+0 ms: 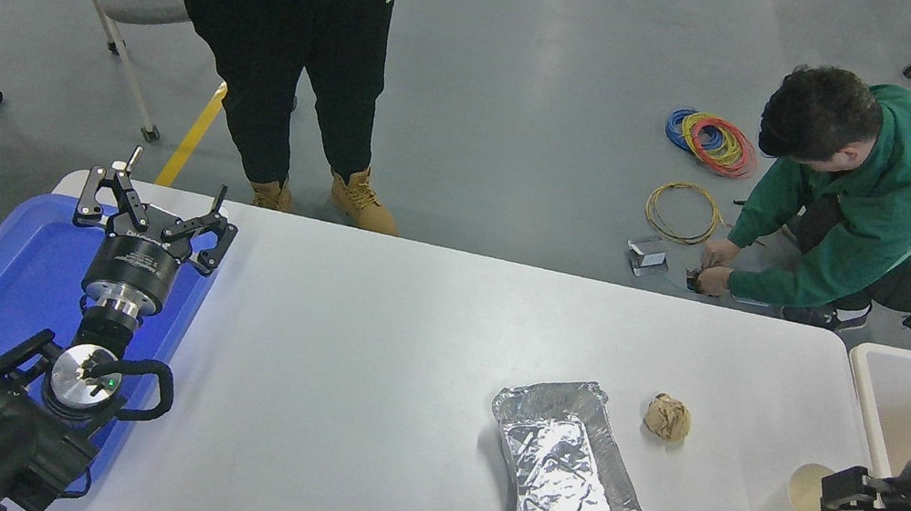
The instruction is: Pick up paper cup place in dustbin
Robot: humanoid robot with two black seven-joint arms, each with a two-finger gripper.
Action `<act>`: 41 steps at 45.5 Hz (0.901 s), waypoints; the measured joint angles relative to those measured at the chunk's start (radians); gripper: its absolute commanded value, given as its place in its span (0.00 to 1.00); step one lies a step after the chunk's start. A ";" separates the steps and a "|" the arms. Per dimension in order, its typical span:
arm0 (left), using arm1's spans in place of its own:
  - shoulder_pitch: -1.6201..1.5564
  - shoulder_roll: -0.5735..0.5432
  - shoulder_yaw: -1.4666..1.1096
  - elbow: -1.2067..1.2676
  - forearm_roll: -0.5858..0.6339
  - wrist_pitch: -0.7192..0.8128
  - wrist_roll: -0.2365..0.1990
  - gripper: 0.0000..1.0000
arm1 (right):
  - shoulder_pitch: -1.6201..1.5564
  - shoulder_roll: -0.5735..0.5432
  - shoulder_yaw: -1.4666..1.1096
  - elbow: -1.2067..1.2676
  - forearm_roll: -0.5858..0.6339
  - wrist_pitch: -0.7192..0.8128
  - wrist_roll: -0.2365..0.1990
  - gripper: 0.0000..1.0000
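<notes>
The right claw (pixel 839 494) comes in from the right edge and sits at the rim of the paper cup (pixel 802 508), one finger (pixel 835 504) dipping into its cream inside; whether it pinches the cup wall I cannot tell. The cup stands upright on the bench (pixel 401 357). Behind the claw lies the dustbin (pixel 907 377). Beyond the cup, left of the claw, sit a brown paper ball (pixel 668 418) and an empty foil tray (pixel 570 481). The left claw (pixel 153 216) rests spread over a blue tray (pixel 5 291).
</notes>
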 measured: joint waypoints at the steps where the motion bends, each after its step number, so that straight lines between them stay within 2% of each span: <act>1: 0.000 0.000 0.000 0.000 0.000 0.000 0.000 1.00 | -0.003 0.001 0.000 -0.001 0.000 -0.006 0.001 0.70; 4: 0.000 0.000 0.000 0.000 0.000 0.000 0.000 1.00 | -0.012 0.003 0.001 -0.003 0.000 -0.026 0.002 0.61; 9: 0.000 0.000 0.000 0.000 0.000 0.000 0.000 1.00 | -0.025 0.006 0.002 -0.005 -0.002 -0.050 0.003 0.37; 12: 0.000 0.000 0.000 0.000 0.000 0.000 0.000 1.00 | -0.031 0.008 0.002 -0.005 -0.002 -0.060 0.003 0.11; 14: 0.000 0.000 0.000 0.000 0.000 0.000 0.000 1.00 | -0.032 0.009 0.002 -0.006 -0.003 -0.064 0.003 0.00; 41: 0.000 0.000 0.000 0.000 0.000 0.000 0.000 1.00 | -0.025 0.020 0.000 -0.004 -0.032 -0.082 0.005 0.00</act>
